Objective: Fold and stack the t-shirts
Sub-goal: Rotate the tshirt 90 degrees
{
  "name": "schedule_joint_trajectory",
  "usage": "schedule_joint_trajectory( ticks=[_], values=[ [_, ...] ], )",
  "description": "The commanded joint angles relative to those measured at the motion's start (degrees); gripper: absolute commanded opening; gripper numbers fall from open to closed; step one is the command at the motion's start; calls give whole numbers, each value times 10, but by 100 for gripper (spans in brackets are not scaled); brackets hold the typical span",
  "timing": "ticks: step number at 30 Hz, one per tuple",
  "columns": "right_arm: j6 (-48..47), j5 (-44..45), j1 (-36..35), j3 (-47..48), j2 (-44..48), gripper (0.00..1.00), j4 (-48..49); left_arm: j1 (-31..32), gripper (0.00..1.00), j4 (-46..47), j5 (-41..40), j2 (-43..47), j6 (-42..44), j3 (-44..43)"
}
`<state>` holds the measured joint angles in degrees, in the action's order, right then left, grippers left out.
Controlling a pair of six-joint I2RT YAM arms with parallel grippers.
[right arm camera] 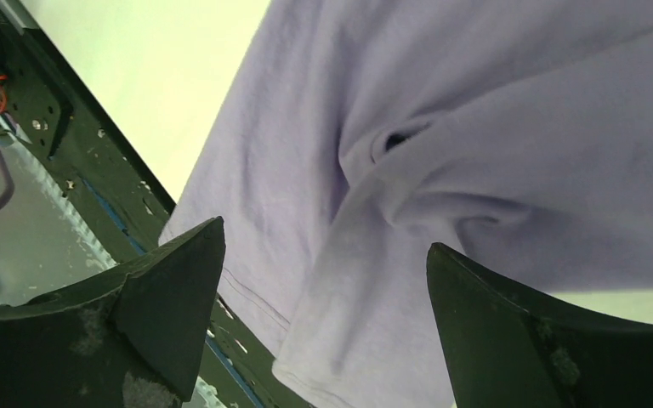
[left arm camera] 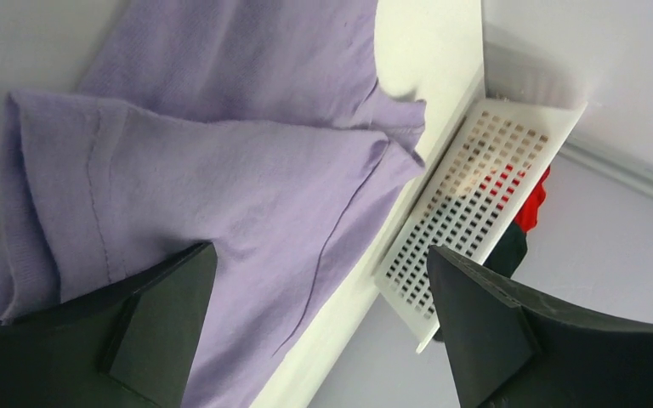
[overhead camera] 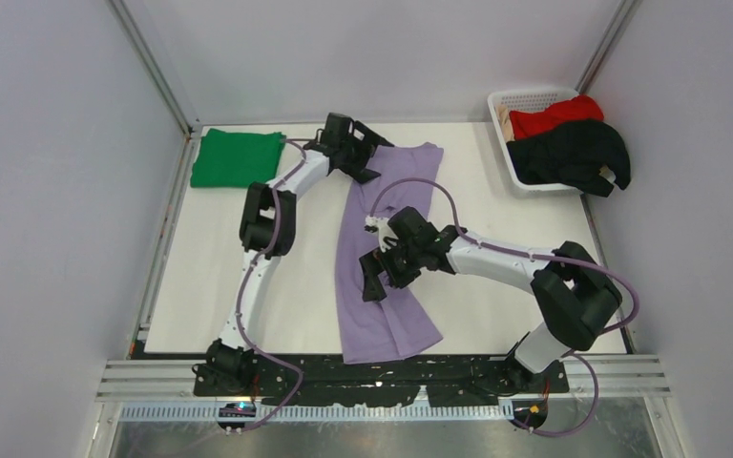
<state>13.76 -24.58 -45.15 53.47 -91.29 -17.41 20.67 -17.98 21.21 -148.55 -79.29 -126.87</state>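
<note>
Both sets of jaws hang wide and empty over the purple shirt (overhead camera: 382, 324), so a crooked pinch could bunch it up.

Overhead view, two close wrist views, shared lavender t-shirt (overhead camera: 388, 324)

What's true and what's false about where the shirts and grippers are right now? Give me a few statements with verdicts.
The green t-shirt lies folded at the far left corner of the table. True.
The left gripper and the right gripper are both open, holding nothing. True.
The white basket holds a red t-shirt and a black t-shirt. True.
The lavender t-shirt is stacked on the green one. False: it lies loosely spread down the middle of the table, apart from it.
The black t-shirt sits wholly inside the basket. False: it hangs over the rim.
</note>
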Motion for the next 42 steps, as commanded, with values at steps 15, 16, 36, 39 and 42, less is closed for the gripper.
schedule_joint_trajectory(
  ticks=[15,16,36,39,42],
  values=[
    [38,134,137,49,48,95,-29,-12,99,92,11,24,51,-81],
    [33,142,138,77,18,95,-31,-12,99,108,31,50,72,-72],
    [62,201,167,237,-236,95,-11,-32,99,-40,12,760,489,563],
    [90,198,184,257,-263,96,-6,-32,99,-47,8,804,480,644],
    [111,195,195,291,-298,95,-11,-31,99,-47,27,828,467,696]
  ],
)
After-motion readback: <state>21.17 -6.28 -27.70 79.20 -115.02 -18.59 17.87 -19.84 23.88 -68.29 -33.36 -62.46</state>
